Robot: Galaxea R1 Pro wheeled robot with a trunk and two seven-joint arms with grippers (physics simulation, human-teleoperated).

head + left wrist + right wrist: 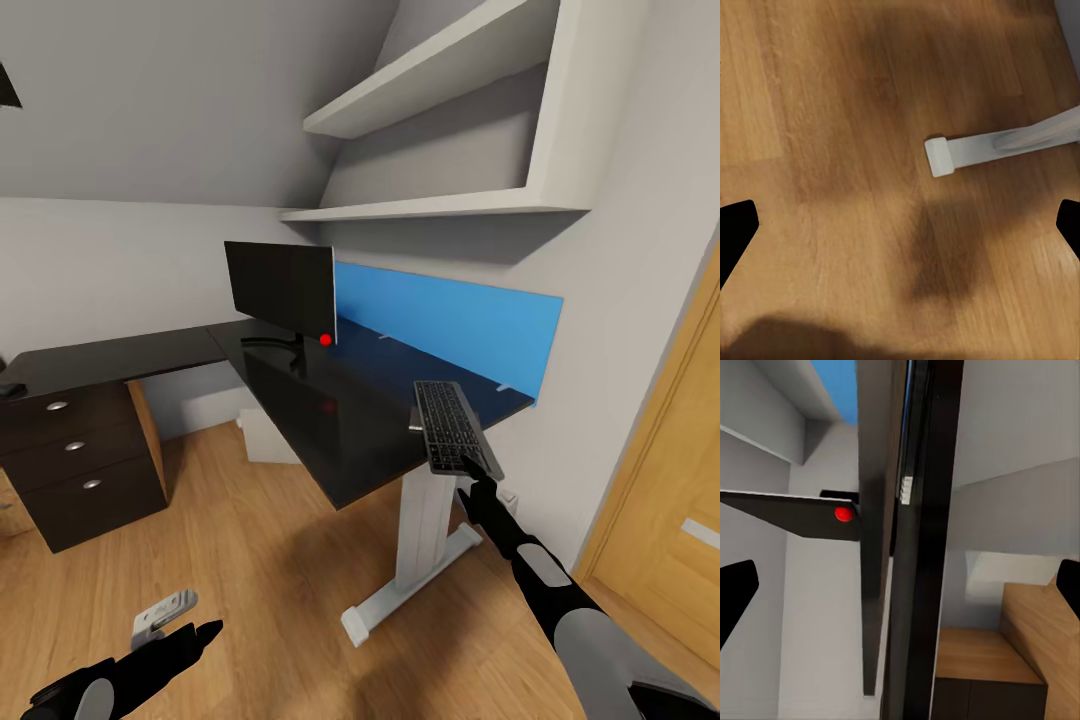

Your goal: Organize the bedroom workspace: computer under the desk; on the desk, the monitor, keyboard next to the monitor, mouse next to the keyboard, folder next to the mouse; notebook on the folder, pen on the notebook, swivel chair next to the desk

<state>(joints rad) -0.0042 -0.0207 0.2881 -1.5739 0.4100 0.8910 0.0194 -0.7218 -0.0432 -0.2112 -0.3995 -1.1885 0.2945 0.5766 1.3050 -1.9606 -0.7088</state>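
Hovering low over the floor, left hand (205,632) open, empty. Right hand (478,478) open at the keyboard (452,427) at the worktop (330,400) edge, placement unfinished. Monitor (280,285) stands farther back, in place; remaining items outstanding.

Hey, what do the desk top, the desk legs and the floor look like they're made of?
Desk top: glossy black, probably lacquered board or laminate; it mirrors the monitor's red dot. Desk legs: smooth white, likely painted metal, though the render leaves it open. Floor: warm wood planks with visible grain and seams, possibly laminate.
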